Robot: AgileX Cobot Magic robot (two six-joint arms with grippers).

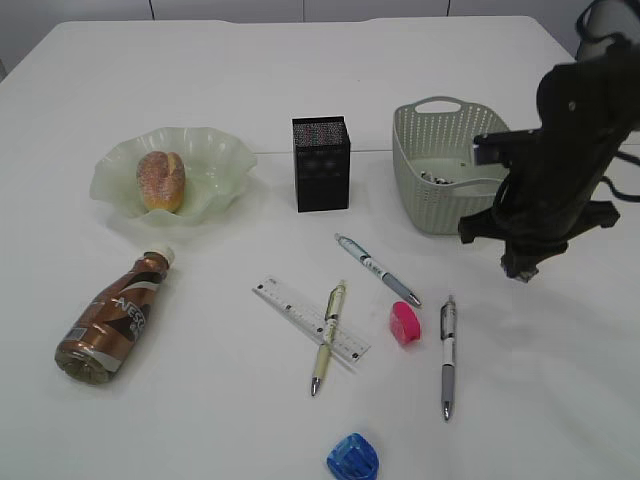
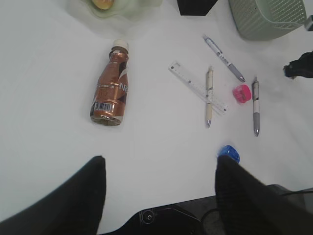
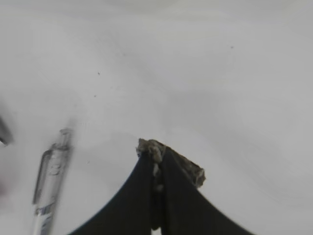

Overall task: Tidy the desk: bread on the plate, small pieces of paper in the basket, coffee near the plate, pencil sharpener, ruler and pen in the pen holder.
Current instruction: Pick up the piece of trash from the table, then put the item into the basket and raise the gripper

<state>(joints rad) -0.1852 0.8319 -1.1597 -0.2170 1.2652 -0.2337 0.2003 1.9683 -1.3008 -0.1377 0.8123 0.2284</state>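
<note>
With the right gripper (image 3: 155, 156) pinched shut on a small scrap of paper (image 3: 188, 169) just above the desk (image 1: 200, 420), it should lift straight, then swing toward the basket (image 1: 440, 165) at eleven o'clock and release inside; the left gripper (image 2: 159, 191) waits, jaws apart.

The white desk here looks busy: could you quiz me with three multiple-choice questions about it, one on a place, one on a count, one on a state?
1. Where is the golden-brown sugared bun?
A. wavy pale green dish
B. perforated sage-green basket
C. black mesh pen holder

2. How many pens lie on the white desk?
A. one
B. three
C. five

3. The brown plastic coffee bottle is
A. upright
B. lying on its side
C. in the basket

Answers: 1 A, it sits in the dish. 2 B, three pens lie beside the clear ruler. 3 B, its white cap points sideways.
</note>
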